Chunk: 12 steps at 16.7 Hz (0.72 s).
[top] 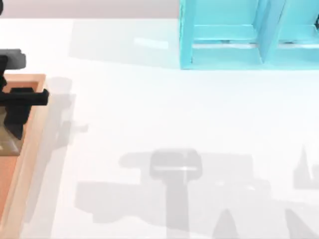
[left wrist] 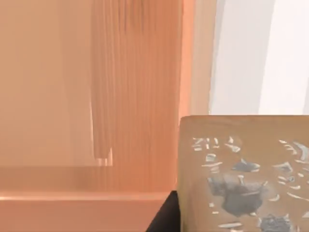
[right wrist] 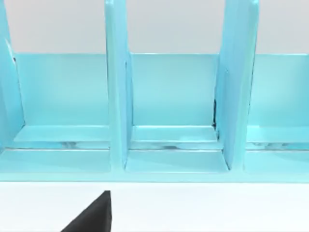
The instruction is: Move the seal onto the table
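One orange-brown wooden tray (top: pixel 30 149) lies at the left edge of the white counter (top: pixel 164 114), its raised rim paler than its grained floor. Over it hangs the left gripper (top: pixel 15 130), a black angular body reaching down into the tray; whether it is clenched or released I cannot tell from above. In the left wrist view one seal (left wrist: pixel 244 174), a tan-brown, wood-like rectangular block, sits very close to the camera, its facing side carrying a mottled grey and pale mark, with a dark part of the gripper touching its lower corner; whether it rests on the tray floor or is lifted clear of it cannot be told. The tray's striped grain and rim run beside it, and the counter shows beyond the rim. Toward the far right stands one turquoise shelf unit (top: pixel 249 35), smooth and flat-panelled; the right wrist view shows three of its compartments (right wrist: pixel 174 96) divided by upright panels.
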Each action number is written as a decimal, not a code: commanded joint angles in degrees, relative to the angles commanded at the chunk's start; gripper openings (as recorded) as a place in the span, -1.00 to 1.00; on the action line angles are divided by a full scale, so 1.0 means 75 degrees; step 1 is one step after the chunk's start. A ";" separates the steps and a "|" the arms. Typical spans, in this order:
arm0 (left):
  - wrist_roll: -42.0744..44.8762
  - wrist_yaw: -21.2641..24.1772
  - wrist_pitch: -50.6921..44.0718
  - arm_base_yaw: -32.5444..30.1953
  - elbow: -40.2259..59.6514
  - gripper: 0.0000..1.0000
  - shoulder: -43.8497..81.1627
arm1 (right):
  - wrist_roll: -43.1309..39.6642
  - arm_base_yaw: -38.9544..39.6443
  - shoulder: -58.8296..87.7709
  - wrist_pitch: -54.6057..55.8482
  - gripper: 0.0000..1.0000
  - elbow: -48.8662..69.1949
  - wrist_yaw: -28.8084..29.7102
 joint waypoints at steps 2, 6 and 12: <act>-0.0435 -0.0093 -0.0382 -0.0455 0.0323 -1.00 -0.0156 | 0.0000 0.0000 0.0000 0.0000 1.00 0.0000 0.0000; -0.0562 -0.0134 -0.0503 -0.0589 0.0443 -1.00 -0.0214 | 0.0000 0.0000 0.0000 0.0000 1.00 0.0000 0.0000; -0.0814 -0.0114 -0.0059 -0.0862 0.1133 -1.00 0.0678 | 0.0000 0.0000 0.0000 0.0000 1.00 0.0000 0.0000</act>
